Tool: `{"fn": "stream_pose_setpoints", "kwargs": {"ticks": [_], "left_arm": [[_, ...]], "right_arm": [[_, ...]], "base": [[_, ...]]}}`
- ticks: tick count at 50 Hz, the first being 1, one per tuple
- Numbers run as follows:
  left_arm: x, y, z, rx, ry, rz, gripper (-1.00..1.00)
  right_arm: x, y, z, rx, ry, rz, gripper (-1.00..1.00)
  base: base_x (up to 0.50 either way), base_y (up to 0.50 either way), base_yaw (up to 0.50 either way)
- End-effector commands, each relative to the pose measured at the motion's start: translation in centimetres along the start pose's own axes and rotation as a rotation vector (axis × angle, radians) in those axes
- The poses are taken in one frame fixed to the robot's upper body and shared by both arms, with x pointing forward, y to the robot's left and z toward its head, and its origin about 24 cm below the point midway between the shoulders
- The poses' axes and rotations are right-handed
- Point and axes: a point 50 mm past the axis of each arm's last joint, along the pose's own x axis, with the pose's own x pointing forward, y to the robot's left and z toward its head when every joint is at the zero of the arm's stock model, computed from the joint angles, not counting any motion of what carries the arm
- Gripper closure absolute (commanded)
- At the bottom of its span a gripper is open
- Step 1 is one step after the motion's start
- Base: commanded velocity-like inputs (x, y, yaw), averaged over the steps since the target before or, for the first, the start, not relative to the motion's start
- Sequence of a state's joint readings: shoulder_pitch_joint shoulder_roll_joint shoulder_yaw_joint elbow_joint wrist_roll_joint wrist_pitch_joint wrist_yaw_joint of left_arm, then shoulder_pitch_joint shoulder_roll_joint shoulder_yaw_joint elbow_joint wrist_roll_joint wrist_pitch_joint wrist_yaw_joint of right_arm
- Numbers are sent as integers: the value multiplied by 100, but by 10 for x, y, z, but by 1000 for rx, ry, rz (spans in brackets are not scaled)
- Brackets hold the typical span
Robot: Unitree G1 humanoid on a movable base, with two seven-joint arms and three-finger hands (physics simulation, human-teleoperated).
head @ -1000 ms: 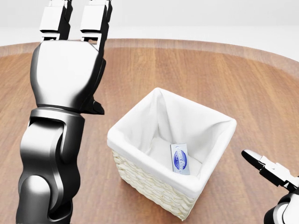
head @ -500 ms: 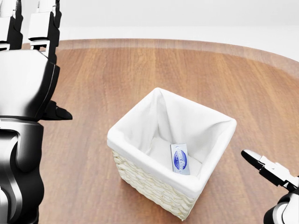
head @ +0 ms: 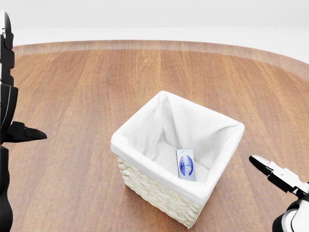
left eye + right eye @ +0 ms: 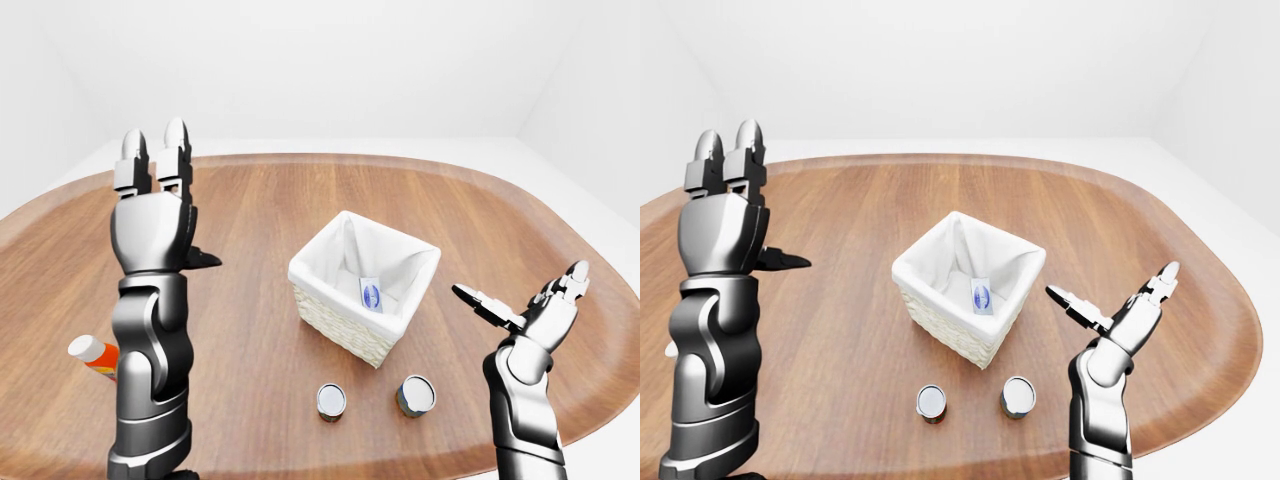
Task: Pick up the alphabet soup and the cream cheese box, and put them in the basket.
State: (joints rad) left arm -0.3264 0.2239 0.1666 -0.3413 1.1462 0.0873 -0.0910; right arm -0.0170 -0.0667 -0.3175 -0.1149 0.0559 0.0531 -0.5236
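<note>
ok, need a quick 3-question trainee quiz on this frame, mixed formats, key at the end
1. True or false: the cream cheese box already lies inside the basket.
2. Multiple choice: in the left-eye view, how many cans stand on the table below the basket? A) none B) two C) four
3. Short answer: what state are the left hand and right hand in?

Key:
1. True; it rests on the white liner at the bottom.
2. B; one can and a second can, side by side and apart.
3. Both open, fingers spread, holding nothing.
</note>
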Motion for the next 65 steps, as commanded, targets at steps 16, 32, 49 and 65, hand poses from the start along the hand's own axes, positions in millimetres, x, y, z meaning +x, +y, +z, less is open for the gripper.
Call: {"fn": "stream_pose_setpoints", "kwargs": {"ticks": [16, 32, 49, 65], "left_arm": [[-13, 1, -30, -27, 80, 8, -100], [-13, 1, -30, -27, 80, 8, -100], [-16, -1, -29, -9, 79, -3, -100], [-16, -7, -30, 7, 85, -28, -100]], "right_arm": [[0, 0, 0, -14, -7, 1, -100], [0, 0, 0, -14, -7, 1, -100], [-1, 2, -2, -65, -7, 10, -100], [-15, -4, 19, -145, -134, -3, -100]], "base": [[0, 0, 0], [0, 0, 0], [0, 0, 0], [0, 0, 0]]}}
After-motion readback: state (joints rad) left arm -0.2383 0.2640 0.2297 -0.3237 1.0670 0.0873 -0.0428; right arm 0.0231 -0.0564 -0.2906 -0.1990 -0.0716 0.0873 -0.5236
